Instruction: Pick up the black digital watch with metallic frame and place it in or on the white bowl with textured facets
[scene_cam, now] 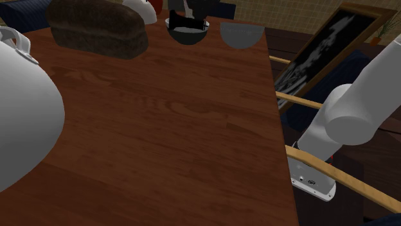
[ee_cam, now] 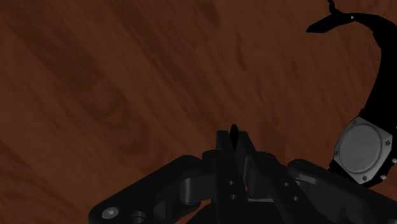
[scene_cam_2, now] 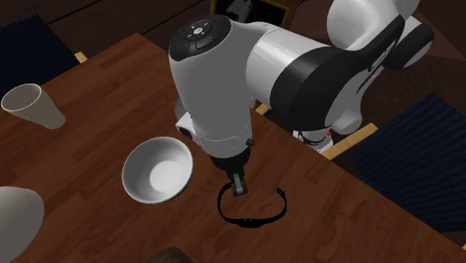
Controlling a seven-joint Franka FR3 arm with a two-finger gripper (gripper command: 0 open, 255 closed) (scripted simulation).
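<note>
Claw shut on the watch strap, low over the wooden table (scene_cam_2: 97,142).
Gripper (ee_cam: 233,137) fingers pinch an end of the strap; black watch (scene_cam_2: 252,218) hangs from them, near the white bowl (scene_cam_2: 140,161).

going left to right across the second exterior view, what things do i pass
cup → bowl → watch → blue chair seat
</note>
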